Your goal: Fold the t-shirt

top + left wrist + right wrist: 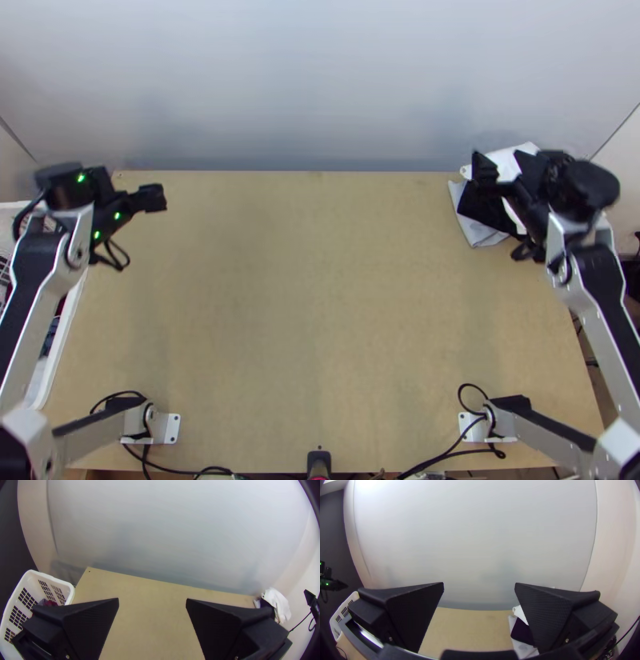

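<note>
My left gripper [132, 190] is above the table's far left part; in the left wrist view this gripper [152, 601] stands open with nothing between its fingers. The right gripper [502, 164] is over a cloth stack at the far right corner, and in the right wrist view the gripper [479, 585] is open and holds nothing. That stack has a white cloth [506, 160], a dark one [480, 206] and a light grey one [478, 234], lying folded or bunched and partly hidden by the right arm. Which of them is the t-shirt, I cannot tell.
A white slotted basket [50, 577] stands past the table's left edge, with dark and red cloth [50, 603] inside. The bare wooden table [312, 280] stretches between the arms, a pale wall behind it. Cables run along its near edge.
</note>
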Available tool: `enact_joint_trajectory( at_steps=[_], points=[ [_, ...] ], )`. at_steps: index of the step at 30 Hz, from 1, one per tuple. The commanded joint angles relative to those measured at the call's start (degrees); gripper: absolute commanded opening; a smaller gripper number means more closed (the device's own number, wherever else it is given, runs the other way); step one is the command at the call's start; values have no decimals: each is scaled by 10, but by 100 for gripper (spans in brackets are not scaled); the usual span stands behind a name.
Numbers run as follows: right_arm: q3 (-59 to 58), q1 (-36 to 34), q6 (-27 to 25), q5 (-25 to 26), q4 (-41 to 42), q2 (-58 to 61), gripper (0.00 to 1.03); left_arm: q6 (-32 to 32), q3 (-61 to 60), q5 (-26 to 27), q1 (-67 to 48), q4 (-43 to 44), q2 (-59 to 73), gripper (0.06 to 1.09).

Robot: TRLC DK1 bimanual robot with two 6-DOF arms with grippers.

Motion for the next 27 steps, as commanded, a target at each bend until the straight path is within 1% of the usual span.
enact_joint_trajectory(
  at_steps=[1,4,7,10,16,23,27],
  points=[
    [121,6,16,-2,-89,105,99,-4,74,-10,5,-3,102,104],
    [139,25,11,-2,-97,119,99,-2,84,-9,19,-7,112,104],
    [164,53,9,-7,-120,139,93,4,88,-5,30,-20,113,104],
    [184,66,9,-15,-128,168,93,16,83,-6,52,-27,107,103],
    [206,79,24,-72,-165,213,93,22,69,-5,165,-28,119,104],
    [200,172,20,-73,-171,214,93,131,55,-6,288,-30,170,104],
    [195,196,16,-72,-175,220,93,160,63,-8,349,-2,240,104]
  ],
)
